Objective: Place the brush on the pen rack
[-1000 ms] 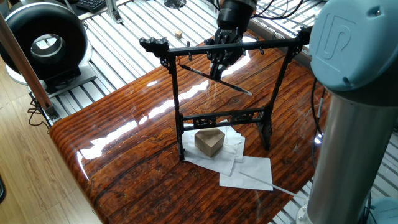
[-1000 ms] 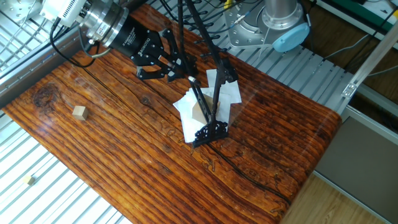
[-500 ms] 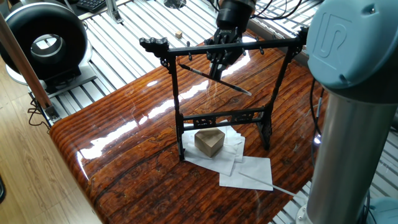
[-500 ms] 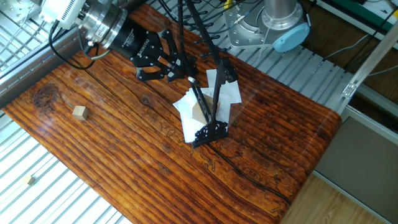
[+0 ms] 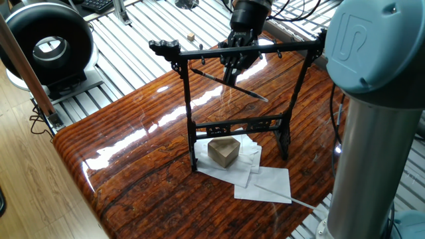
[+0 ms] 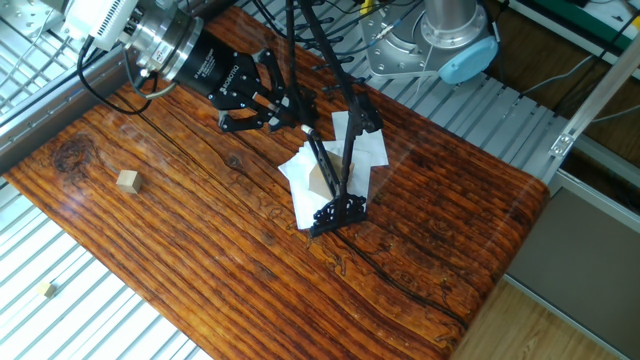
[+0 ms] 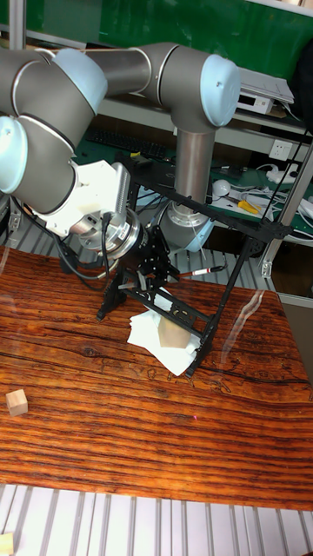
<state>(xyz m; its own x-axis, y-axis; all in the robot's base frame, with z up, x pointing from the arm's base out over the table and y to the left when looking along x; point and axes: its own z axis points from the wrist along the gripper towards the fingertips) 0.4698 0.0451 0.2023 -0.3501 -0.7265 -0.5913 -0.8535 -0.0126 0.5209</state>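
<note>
My black three-finger pincer hangs just behind the top crossbar of the tall black pen rack, near the middle of its row of small pegs. It is clenched on the thin reddish-brown writing brush, gripping the shaft near its middle. From my fingertips the brush slants down and away to one side, its pale tip lying lower than my grip, between the rack's two uprights and above its ornate lower rail. Whether the brush touches a peg I cannot tell.

Below my pincer, on the glossy striped wooden table, white paper sheets lie under the rack's feet, with a tan cardboard-coloured block on them. A thin pale rod sticks out from the base of my arm. Well apart from my pincer, a small wooden cube sits on the table.
</note>
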